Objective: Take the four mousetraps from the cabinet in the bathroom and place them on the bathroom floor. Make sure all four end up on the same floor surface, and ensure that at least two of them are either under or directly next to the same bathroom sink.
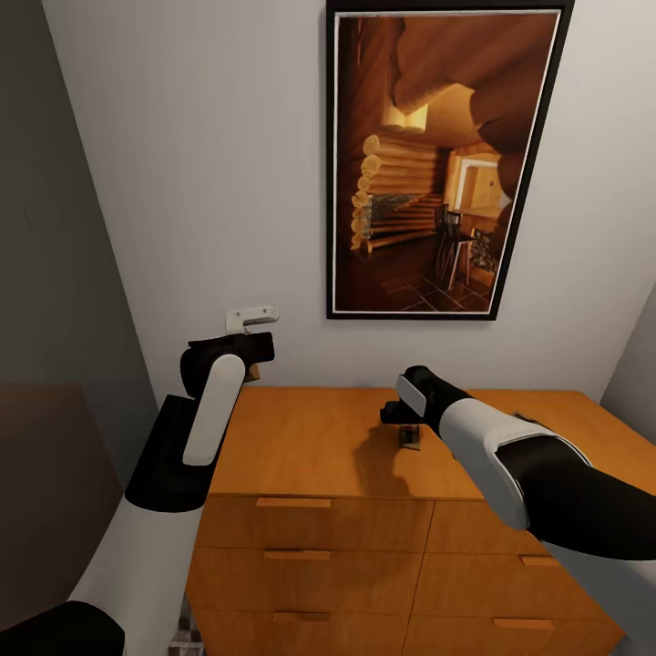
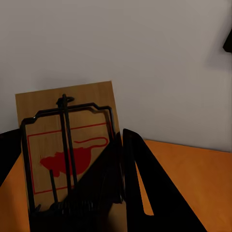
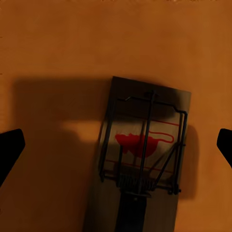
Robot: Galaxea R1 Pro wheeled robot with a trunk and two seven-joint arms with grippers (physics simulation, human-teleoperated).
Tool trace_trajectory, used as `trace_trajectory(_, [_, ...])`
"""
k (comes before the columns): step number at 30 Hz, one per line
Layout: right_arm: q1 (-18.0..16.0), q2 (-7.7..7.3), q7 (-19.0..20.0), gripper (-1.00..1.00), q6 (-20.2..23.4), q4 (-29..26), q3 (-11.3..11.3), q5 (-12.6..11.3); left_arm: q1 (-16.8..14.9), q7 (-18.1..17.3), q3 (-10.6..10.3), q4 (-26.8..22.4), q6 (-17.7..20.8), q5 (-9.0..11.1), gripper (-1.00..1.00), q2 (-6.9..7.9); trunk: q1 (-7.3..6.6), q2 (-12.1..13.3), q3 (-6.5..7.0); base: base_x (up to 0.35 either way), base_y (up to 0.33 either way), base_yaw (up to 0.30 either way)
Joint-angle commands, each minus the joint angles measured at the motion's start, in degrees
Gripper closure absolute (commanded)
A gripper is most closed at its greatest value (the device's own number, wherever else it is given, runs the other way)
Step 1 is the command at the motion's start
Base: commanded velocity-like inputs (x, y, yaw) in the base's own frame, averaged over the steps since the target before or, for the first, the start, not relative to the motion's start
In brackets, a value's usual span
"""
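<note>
Your left gripper (image 2: 121,193) pinching an upright mousetrap (image 2: 67,145), long axis toward twelve; right gripper (image 3: 116,145) fingers spread over another mousetrap (image 3: 140,159).

Smooth glossy white arm shells with black joint sections, white oblong panel on left forearm (image 1: 212,410), black wedge-shaped claw fingers (image 2: 150,193)

A mousetrap (image 3: 142,159) (tan board, dark wire, red mouse print) lies flat in shadow on the orange-brown cabinet top (image 3: 53,43), between two dark, spread fingertips (image 3: 9,150).
</note>
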Motion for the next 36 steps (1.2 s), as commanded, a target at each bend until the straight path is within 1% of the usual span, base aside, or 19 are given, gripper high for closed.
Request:
trace_trajectory(1, [-0.02,-0.01,-0.29,-1.0,0.2,-0.09,0.37,-0.61,-0.07,0.61,-0.05,-0.04,0.29,0.35,1.0,0.0,0.0,-0.04,-0.07,0.0,0.0,0.0])
trace_trajectory(2, [-0.01,-0.02,-0.22,-1.0,0.18,-0.09,0.37,-0.61,-0.08,0.61,-0.05,-0.04,0.29,0.35,1.0,0.02,0.0,-0.04,-0.07,0.0,0.0,0.0])
trace_trajectory(5, [0.0,0.0,-0.04,-1.0,0.13,-0.06,0.37,-0.6,-0.09,0.62,-0.05,-0.04,0.29,0.35,1.0,0.06,0.66,-1.24,-0.61,0.0,0.0,0.0])
trace_trajectory(18, [0.2,-0.03,0.08,-1.0,0.1,0.17,0.37,-0.68,-0.07,0.6,-0.05,-0.04,0.29,0.34,1.0,0.06,0.66,-1.24,-0.61,0.0,0.0,0.0])
trace_trajectory(22, [0.29,-0.04,0.08,-1.0,0.1,0.28,0.37,-0.68,-0.07,0.61,-0.05,-0.04,0.29,0.34,1.0,0.06,1.54,-2.85,-1.33,0.0,0.0,0.0])
trace_trajectory(36, [1.17,-0.16,0.13,-1.0,0.1,0.21,0.29,-0.69,-0.04,0.6,0.02,-0.04,0.29,0.35,1.0,0.0,1.54,-2.85,-1.33,0.0,0.0,0.0])
